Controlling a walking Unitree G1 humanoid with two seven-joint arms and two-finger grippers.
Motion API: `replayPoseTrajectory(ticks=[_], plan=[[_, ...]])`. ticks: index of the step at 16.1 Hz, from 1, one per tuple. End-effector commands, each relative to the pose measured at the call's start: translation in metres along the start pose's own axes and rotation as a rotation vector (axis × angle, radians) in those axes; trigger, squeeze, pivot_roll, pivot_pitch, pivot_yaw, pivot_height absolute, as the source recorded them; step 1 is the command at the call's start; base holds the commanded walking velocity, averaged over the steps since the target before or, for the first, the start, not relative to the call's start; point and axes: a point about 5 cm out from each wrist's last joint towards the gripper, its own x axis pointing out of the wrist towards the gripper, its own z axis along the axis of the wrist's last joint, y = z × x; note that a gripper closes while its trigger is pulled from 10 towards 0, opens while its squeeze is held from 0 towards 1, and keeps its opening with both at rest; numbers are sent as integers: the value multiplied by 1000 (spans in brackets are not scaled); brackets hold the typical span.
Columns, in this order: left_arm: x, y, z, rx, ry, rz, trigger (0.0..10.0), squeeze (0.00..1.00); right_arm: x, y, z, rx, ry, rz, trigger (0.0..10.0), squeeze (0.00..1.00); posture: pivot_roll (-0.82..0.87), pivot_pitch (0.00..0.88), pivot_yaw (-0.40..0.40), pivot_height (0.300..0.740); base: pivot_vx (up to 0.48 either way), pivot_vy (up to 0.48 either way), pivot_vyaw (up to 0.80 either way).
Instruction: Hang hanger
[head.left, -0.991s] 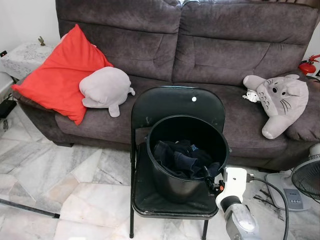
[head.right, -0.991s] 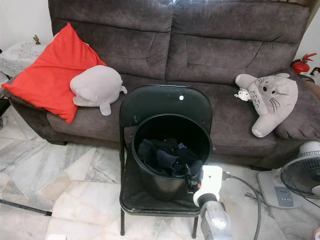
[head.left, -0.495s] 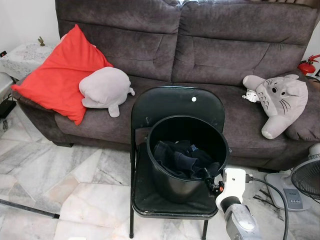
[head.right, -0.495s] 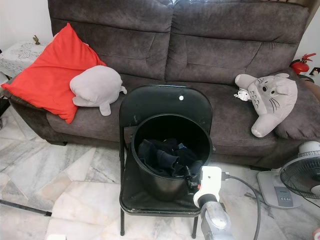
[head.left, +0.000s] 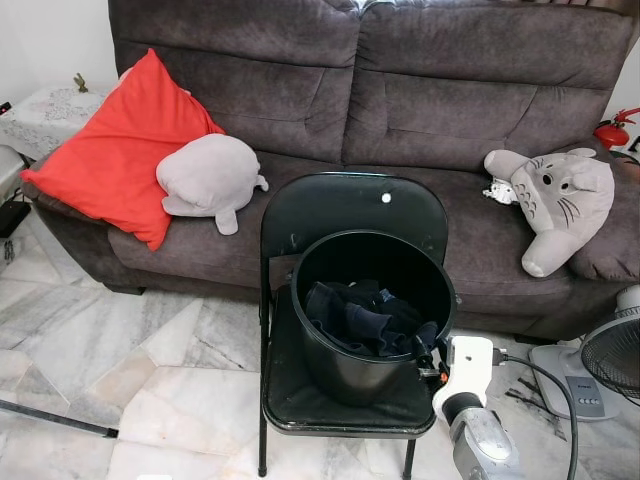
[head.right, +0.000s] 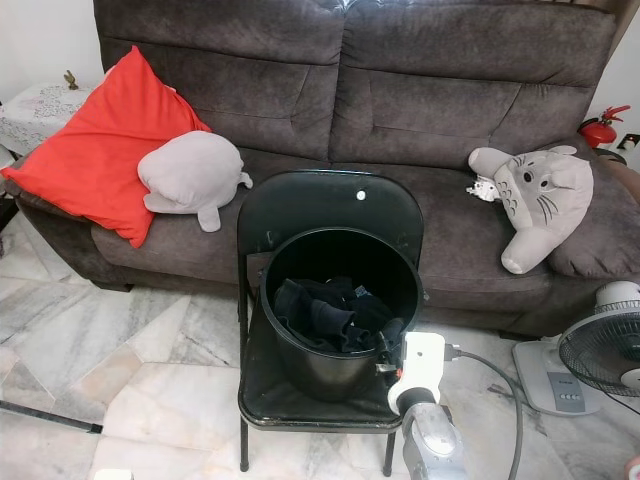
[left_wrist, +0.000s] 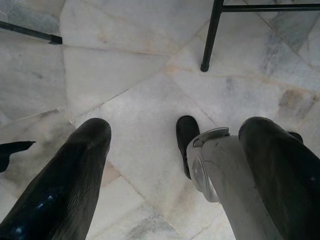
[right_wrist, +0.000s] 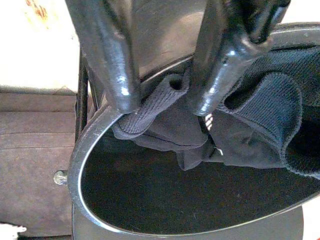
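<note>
Black plastic forms the bucket (head.left: 372, 305) that stands on the seat of a dark folding chair (head.left: 345, 215), and everything else can be placed from that bucket. Inside it lies a heap of dark clothes (head.left: 365, 317); whether a hanger is among them I cannot tell. The right gripper (head.left: 420, 352) is at the bucket's near right rim, its two fingers (right_wrist: 107, 55) a little apart with a fold of the dark knit cloth lying between their tips at the rim; whether they actually pinch it cannot be told. Behind the bucket runs a grey-brown sofa (head.left: 430, 90), with a red cushion (head.left: 120, 150) and a grey plush (head.left: 208, 178) to the bucket's left and a grey cat-like plush (head.left: 555, 200) to its right. A fan (head.left: 610, 355) stands on the floor to the right. The left gripper (left_wrist: 175, 175) hangs over the marble floor (left_wrist: 125, 65) near a chair leg, fingers wide apart and holding nothing.
</note>
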Motion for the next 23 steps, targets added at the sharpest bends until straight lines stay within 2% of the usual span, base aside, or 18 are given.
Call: replayPoseTrajectory(ticks=[1,7,10,13,15,18,21,23], plan=[[-3,2,-8,10,33,6,10000,0,0,3,-7,5,30,17,0,0,-22,114,-21,740,0,0,0],[-3,1,-9,12,36,3,10000,0,0,5,-4,9,15,21,0,0,-24,113,-20,740,0,0,0],[-3,1,-9,14,37,3,10000,0,1,5,4,7,-26,23,0,0,-23,109,-20,740,0,0,0],[-3,1,-9,16,35,6,10000,0,5,2,34,-2,-167,-21,0,0,-22,109,-20,740,0,0,0],[-2,1,-8,16,34,8,10000,0,8,1,72,0,-313,-31,0,0,-26,105,-21,740,0,0,0],[-2,-1,-7,14,33,5,10000,0,8,4,110,2,-436,-15,0,0,-31,104,-23,740,0,0,0],[-1,-2,-7,11,34,3,10000,0,-4,10,130,9,-501,3,0,0,-41,110,-24,740,0,0,0],[-2,-3,-7,12,37,2,10000,0,-14,8,137,16,-524,-7,0,0,-47,116,-25,740,0,0,0]])
